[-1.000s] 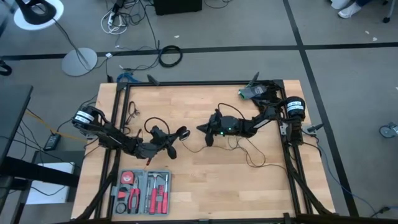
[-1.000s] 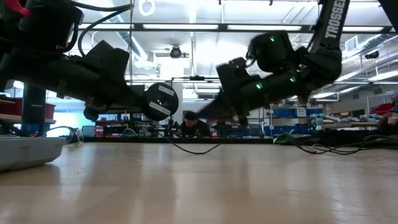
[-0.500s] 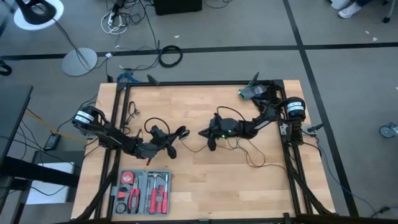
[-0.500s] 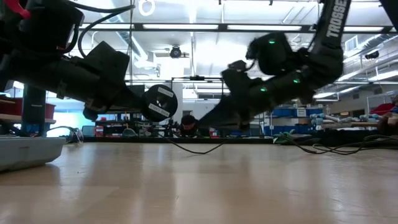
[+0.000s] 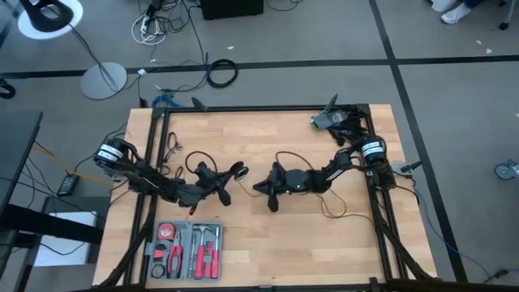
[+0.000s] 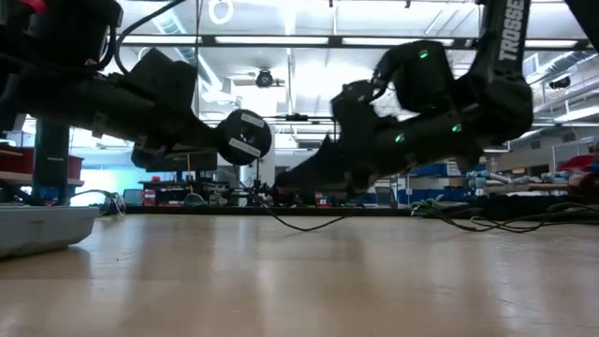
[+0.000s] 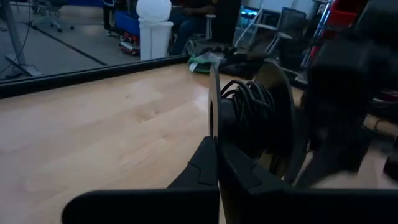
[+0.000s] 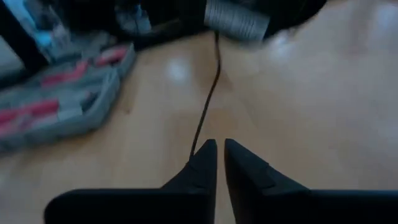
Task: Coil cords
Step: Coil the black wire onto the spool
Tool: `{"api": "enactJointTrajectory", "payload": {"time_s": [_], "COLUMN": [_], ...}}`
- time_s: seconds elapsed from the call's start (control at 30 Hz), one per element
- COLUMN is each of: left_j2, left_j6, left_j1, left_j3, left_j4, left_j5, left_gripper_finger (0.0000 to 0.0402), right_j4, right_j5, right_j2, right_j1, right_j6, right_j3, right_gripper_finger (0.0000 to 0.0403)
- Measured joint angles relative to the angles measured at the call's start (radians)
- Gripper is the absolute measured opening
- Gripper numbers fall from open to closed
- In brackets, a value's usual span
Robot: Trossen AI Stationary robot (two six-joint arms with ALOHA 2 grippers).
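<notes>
At mid-surface, right gripper [image 5: 261, 188]: it hangs low over the wood, nose pointing toward 9 o'clock as you look down from above. You cannot tell whether it is pinching the cord or has let it go.
Cord at the right gripper: the cord [image 8: 208, 99] meets its tip and runs straight ahead as a thin black line to the puck.
Direction to the puck: the puck [image 6: 245, 138] is close by, at about 10 o'clock from the right gripper and lifted clear of the surface [image 5: 243, 243].
Cord's long axis: roughly 9-to-3 between puck and right gripper. The slack lies in loose loops at about 4 o'clock, near the surface's right edge.
Left gripper [image 5: 225, 180]: pressed together on the puck's thin rim, holding it on edge, with turns of cord already wound around its core.
Nearer arm: yours on the right is the one on the free cord; the left only steadies the puck.
Right arm pose: it reaches in from 2 o'clock, stretched long and low, wrist nearly level.
Left arm pose: it reaches in from 9 o'clock, forearm low, ending just short of the right gripper.
What the move likely turns on: keeping that short span of cord in line with the puck's groove.
Off to the side: a tool tray [image 5: 185, 250] sits at 7 o'clock, well apart.
</notes>
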Motion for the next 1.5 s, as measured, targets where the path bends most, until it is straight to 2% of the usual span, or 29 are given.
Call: {"api": "enactJointTrajectory", "payload": {"time_s": [0.37, 0.57, 0.77, 0.93, 1.03, 1.13, 1.3, 1.5], "left_j2": [0.0, 0.0, 0.0, 0.0, 0.0, 0.0, 0.0, 0.0], "left_j6": [0.042, 0.114, 0.128, 0.126, 0.125, 0.125, 0.124, 0.117], "left_j1": [0.0, 0.0, -0.002, -0.003, -0.003, -0.003, -0.003, -0.003], "left_j3": [-0.001, -0.001, -0.001, -0.001, -0.001, -0.001, -0.001, 0.0], "left_j4": [0.022, 0.123, 0.132, 0.133, 0.132, 0.124, 0.095, 0.063], "left_j5": [0.0, 0.0, 0.001, 0.016, 0.021, 0.028, 0.043, 0.042], "left_gripper_finger": [0.0, 0.0, 0.0, 0.0, 0.0, 0.0, 0.0, 0.0], "right_j4": [-0.125, -0.287, -0.319, -0.322, -0.327, -0.347, -0.559, -0.812], "right_j5": [-0.105, -0.099, -0.067, -0.068, -0.065, -0.062, -0.039, 0.03], "right_j2": [0.017, 0.016, 0.015, 0.015, 0.015, 0.008, -0.093, -0.291], "right_j1": [0.013, 0.03, 0.03, 0.017, 0.012, 0.004, -0.032, -0.068], "right_j6": [0.032, -0.022, -0.047, -0.014, -0.012, 0.005, 0.043, 0.017], "right_j3": [0.048, 0.092, 0.109, 0.109, 0.109, 0.109, 0.106, 0.106], "right_gripper_finger": [0.0123, 0.014, 0.0109, 0.0064, 0.002, 0.0008, 0.0004, 0.0002]}}
